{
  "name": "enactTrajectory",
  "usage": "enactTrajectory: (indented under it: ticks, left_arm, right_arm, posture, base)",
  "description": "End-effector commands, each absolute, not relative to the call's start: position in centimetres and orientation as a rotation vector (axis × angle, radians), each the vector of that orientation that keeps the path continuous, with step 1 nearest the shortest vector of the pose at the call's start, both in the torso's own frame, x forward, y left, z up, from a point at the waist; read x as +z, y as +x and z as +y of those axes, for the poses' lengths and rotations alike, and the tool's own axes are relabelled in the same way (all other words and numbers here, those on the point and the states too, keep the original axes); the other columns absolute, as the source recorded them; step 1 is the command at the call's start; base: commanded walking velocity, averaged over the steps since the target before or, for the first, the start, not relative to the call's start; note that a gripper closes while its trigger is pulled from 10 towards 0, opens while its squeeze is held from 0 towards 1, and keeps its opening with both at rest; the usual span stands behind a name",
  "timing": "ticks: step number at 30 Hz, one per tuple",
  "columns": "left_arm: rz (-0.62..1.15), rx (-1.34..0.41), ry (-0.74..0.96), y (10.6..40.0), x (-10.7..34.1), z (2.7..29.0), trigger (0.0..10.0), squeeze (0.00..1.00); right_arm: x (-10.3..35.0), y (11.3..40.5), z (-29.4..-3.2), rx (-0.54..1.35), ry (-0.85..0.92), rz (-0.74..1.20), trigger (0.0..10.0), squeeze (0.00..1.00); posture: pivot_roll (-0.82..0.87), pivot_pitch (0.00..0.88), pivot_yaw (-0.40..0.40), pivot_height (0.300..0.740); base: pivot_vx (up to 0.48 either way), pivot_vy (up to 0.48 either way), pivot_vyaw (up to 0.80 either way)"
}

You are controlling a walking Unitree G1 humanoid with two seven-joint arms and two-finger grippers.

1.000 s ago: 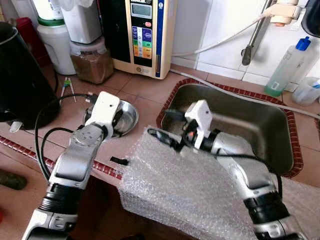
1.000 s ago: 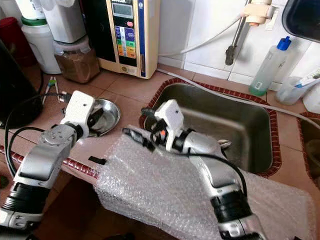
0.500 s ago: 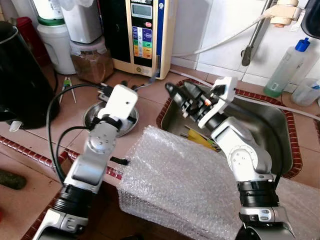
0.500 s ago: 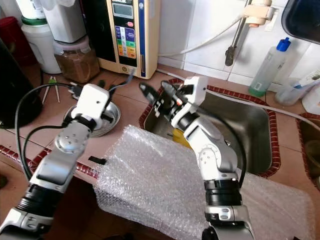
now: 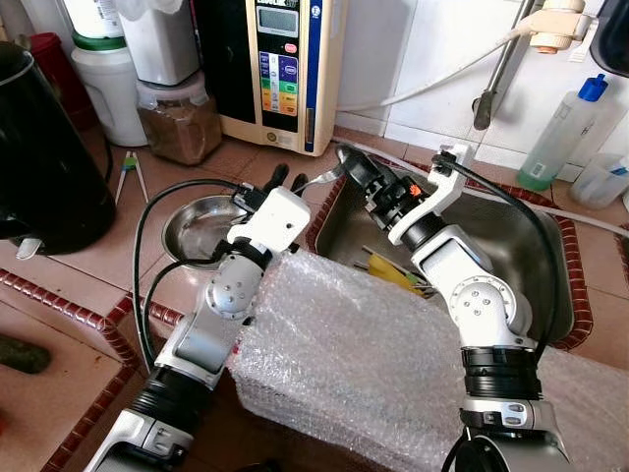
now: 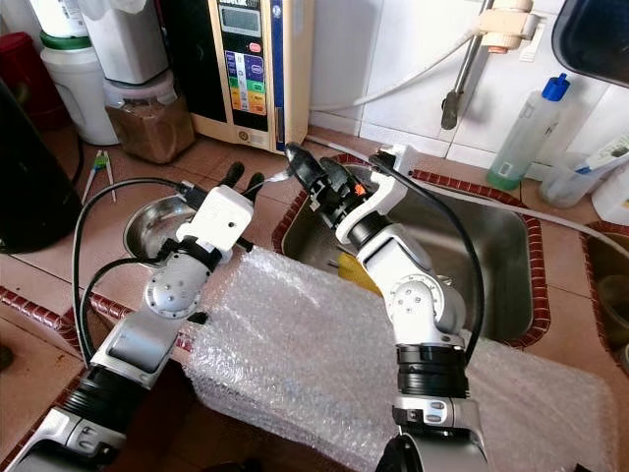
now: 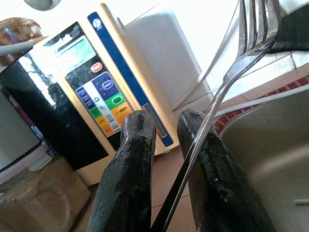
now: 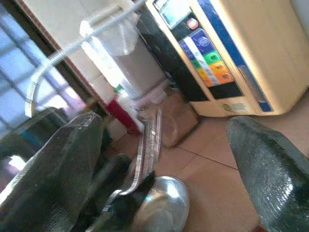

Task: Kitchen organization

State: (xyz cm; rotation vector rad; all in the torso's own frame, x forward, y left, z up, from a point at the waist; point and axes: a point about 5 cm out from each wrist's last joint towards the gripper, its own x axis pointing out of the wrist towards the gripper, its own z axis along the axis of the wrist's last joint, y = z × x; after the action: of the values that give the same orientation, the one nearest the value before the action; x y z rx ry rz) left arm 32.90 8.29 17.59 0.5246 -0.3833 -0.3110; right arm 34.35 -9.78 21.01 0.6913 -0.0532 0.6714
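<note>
Steel fork (image 7: 227,82) is clamped in the left gripper (image 7: 166,145) beside the sink (image 5: 511,246), tines toward the right gripper (image 8: 164,145), whose fingers are spread apart.

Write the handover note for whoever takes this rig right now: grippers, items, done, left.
Left gripper: shut on a metal fork, raised above the counter at the sink's left edge, tines pointing toward the right gripper.
Right gripper: open, facing the fork's tines, not gripping.
Steel bowl sits on the tiled counter to the left of the sink. Yellow utensils lie in the sink. A bubble wrap sheet drapes over the counter's front edge.
Done: fork picked up.
Left: probably pass the fork to the right gripper or set it down; the utensils in the sink remain.
</note>
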Motion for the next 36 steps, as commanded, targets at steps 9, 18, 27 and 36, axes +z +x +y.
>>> enactTrajectory:
  ticks: [9,18,27,36]
  left_arm:
    - [-0.433,-0.335,0.526,32.9,18.2,7.0,10.0,0.00]
    - [-0.444,-0.316,0.559,32.9,17.9,7.3,10.0,0.00]
    - [-0.442,-0.225,0.598,33.3,17.9,8.0,10.0,0.00]
    - [-0.417,-0.174,0.562,33.6,17.7,8.7,10.0,0.00]
  right_arm:
    - [21.4,34.8,-9.1,0.621,0.592,-0.004,0.0,0.00]
    - [21.9,35.3,-9.2,0.543,0.495,0.005,0.0,0.00]
    - [22.8,35.5,-9.0,0.530,0.447,0.027,0.0,0.00]
    - [22.1,35.7,-9.6,0.482,0.458,0.074,0.0,0.00]
  posture:
    - [-0.03,0.039,-0.030,0.740]
    - [-0.03,0.040,-0.030,0.740]
    - [-0.03,0.038,-0.029,0.740]
    - [-0.03,0.037,-0.028,0.740]
  base:
    - [0.000,0.000,0.00]
    - [0.000,0.000,0.00]
    - [0.000,0.000,0.00]
    - [0.000,0.000,0.00]
